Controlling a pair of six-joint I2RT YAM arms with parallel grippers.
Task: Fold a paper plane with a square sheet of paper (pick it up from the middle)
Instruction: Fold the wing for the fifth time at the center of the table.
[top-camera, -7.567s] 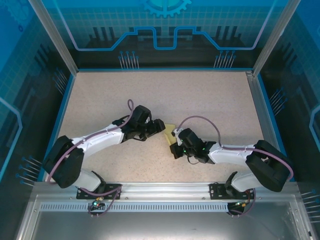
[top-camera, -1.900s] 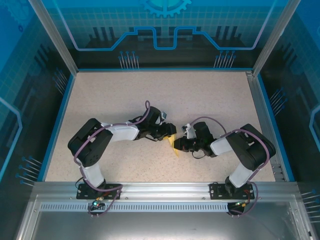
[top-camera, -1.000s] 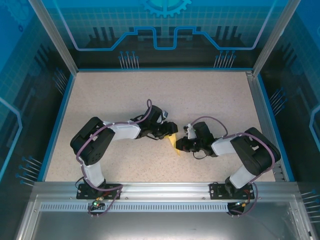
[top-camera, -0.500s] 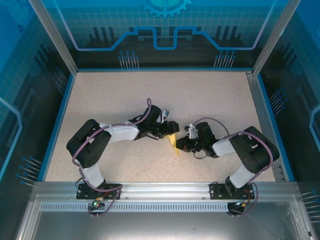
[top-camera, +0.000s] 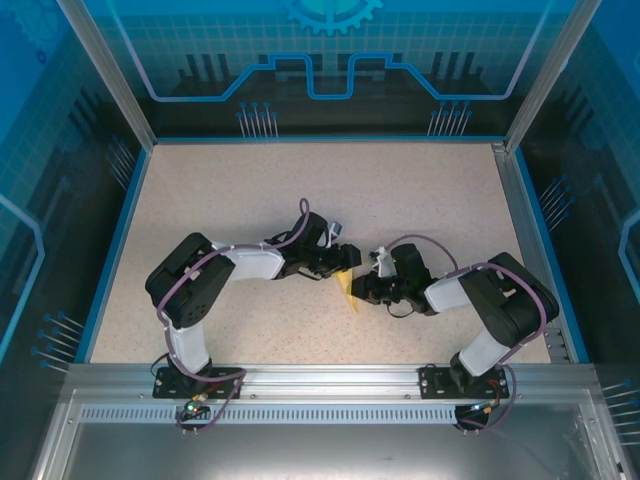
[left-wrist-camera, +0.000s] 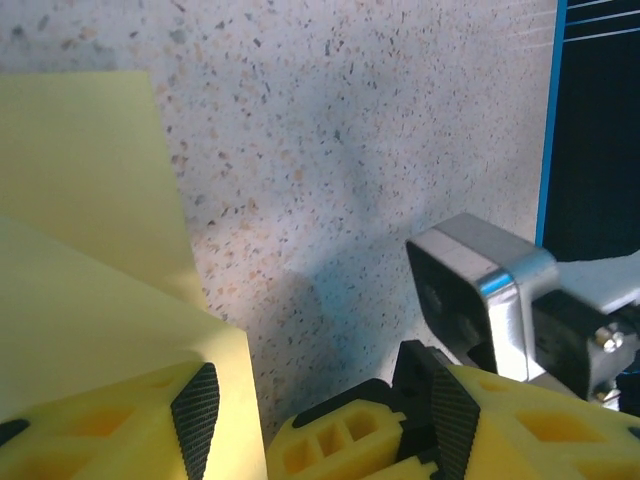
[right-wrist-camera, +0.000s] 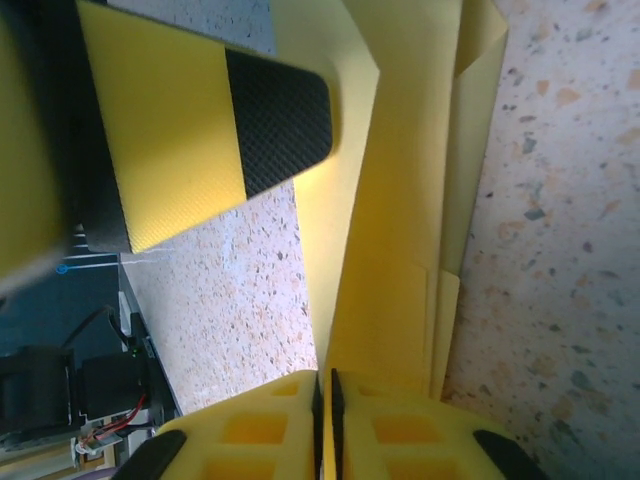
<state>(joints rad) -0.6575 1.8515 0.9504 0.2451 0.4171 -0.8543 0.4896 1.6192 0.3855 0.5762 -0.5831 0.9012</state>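
The paper plane (top-camera: 347, 290) is the yellow sheet folded into narrow layers, standing on edge on the speckled table between the two arms. My right gripper (top-camera: 360, 290) is shut on its lower edge. In the right wrist view the fingers (right-wrist-camera: 325, 385) pinch the folded paper (right-wrist-camera: 400, 200), which runs up and away from them. My left gripper (top-camera: 345, 260) is open just beyond the paper's far end. In the left wrist view its fingers (left-wrist-camera: 320, 400) stand apart over bare table, with the yellow paper (left-wrist-camera: 90, 300) lying against the left finger.
One left finger (right-wrist-camera: 200, 130) hangs close to the paper's upper left side. A grey metal part of the right arm (left-wrist-camera: 480, 290) sits right of the left fingers. Blue walls (top-camera: 125, 230) edge the table (top-camera: 220, 190), with free room at the back.
My left gripper has closed a little and edged right toward the paper's far end. The right gripper and the paper have stayed in place.
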